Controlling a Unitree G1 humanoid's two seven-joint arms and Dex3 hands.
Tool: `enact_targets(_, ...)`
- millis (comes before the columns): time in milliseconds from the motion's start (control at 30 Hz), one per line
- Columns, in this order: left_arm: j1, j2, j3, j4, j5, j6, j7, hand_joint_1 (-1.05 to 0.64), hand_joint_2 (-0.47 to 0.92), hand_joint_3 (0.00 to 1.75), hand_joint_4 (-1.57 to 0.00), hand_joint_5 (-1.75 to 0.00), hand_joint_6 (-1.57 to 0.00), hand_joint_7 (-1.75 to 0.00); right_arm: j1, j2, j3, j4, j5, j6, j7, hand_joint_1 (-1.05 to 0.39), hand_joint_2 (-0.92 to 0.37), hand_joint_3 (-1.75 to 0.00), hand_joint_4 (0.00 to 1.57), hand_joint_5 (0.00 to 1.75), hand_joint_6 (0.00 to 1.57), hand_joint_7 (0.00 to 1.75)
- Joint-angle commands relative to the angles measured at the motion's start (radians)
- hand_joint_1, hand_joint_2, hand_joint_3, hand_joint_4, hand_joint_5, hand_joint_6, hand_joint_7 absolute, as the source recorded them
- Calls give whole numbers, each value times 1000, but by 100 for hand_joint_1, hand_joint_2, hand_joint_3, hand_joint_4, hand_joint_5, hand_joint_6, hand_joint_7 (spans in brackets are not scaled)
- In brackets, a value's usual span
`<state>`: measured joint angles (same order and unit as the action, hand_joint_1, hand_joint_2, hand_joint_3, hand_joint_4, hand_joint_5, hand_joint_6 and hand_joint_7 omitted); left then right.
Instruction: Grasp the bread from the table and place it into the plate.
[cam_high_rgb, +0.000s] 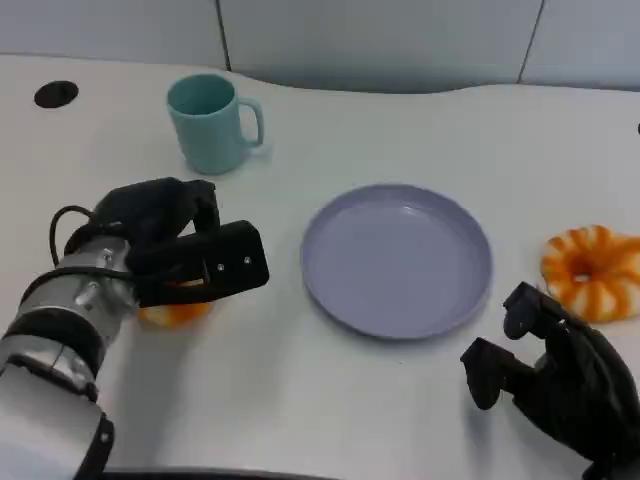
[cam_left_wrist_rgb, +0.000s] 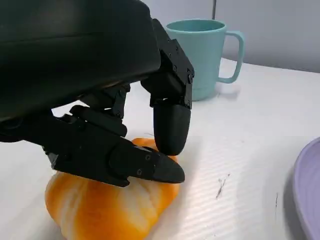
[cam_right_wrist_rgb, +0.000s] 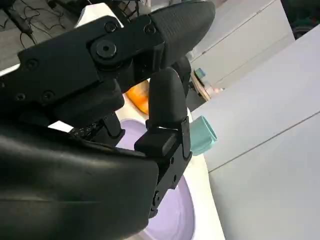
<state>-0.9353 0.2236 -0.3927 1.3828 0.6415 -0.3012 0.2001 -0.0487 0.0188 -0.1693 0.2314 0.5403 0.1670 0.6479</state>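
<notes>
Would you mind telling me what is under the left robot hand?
An orange bread roll lies under the left robot hand, its fingers on top; the roll's far side is covered.

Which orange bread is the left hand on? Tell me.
The bread below the teal mug, under the left hand; the ring-shaped bread lies untouched right of the plate.

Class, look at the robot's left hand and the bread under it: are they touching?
Touching. In the left wrist view, the left robot hand has a lower finger lying right on top of the bread, with no gap between them.
</notes>
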Motion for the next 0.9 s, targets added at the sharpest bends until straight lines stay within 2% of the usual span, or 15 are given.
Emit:
enact_targets(33, 12, 15, 8, -3, -7, -6, 14, -41, 92, 15, -63, -175, -40, -170, 4, -9, -5, -4, 11, 5, 1, -41, -87, 0, 89, 175, 67, 175)
enact_targets(167, 16, 17, 70, -16, -66, -76, 58, -34, 92, 15, -63, -175, -37, -174, 1, -17, -9, 8, 12, 12, 6, -41, -88, 0, 88, 175, 65, 175)
enact_targets(233, 3, 20, 33, -11, -28, -33, 46, -48, 92, 15, -51, -175, -34, -175, 0, -18, -10, 5, 15, 24, 2, -40, -88, 0, 88, 175, 65, 175)
enact_targets(267, -2, 21, 18, -10, -14, -14, 38, -60, 92, 17, -35, -170, -29, -166, 1, -18, -10, 2, 15, 27, 0, -41, -87, 0, 88, 175, 65, 175)
enact_targets(300, -10, 23, -13, -7, 16, 12, 10, -69, 92, 21, -26, -154, -26, -149, 1, -17, -10, 3, 15, 26, 2, -41, -87, 0, 88, 175, 65, 175)
enact_targets(333, -15, 25, -37, -4, 36, 29, -16, -82, 92, 28, -24, -105, -33, -92, 1, -17, -10, 5, 14, 25, 3, -41, -87, 0, 89, 175, 66, 175)
enact_targets(367, -18, 26, -52, -4, 49, 40, -32, -91, 92, 35, -25, -68, -39, -49, 1, -16, -10, 5, 14, 25, 4, -41, -87, 0, 89, 175, 66, 175)
enact_targets(400, -19, 27, -61, -4, 55, 46, -42, -96, 92, 38, -27, -44, -42, -23, 2, -16, -10, 6, 14, 24, 5, -41, -86, 0, 89, 175, 67, 175)
enact_targets(433, -19, 26, -73, -2, 65, 58, -63, -98, 92, 40, -27, -35, -43, -13, 6, -15, -9, 0, 11, 23, 1, -41, -86, 0, 90, 175, 67, 175)
enact_targets(467, -19, 25, -83, -1, 71, 67, -77, -101, 92, 47, -16, -23, -28, -7, 8, -16, -9, -3, 10, 23, 0, -42, -86, 0, 90, 175, 67, 175)
enact_targets(500, -18, 24, -89, -1, 75, 73, -87, -103, 92, 54, -6, -14, -16, -3, 10, -16, -9, -6, 10, 24, 0, -42, -86, 0, 89, 175, 67, 175)
enact_targets(600, -16, 22, -98, -1, 77, 82, -93, -105, 92, 60, -1, -6, -7, 0, 13, -16, -8, -11, 9, 24, -3, -41, -86, 0, 89, 175, 67, 175)
enact_targets(900, -13, 17, -121, 1, 82, 98, -106, -105, 92, 65, 0, 0, 0, 0, 19, -14, -6, -14, 6, 18, -1, -41, -87, 0, 90, 175, 67, 175)
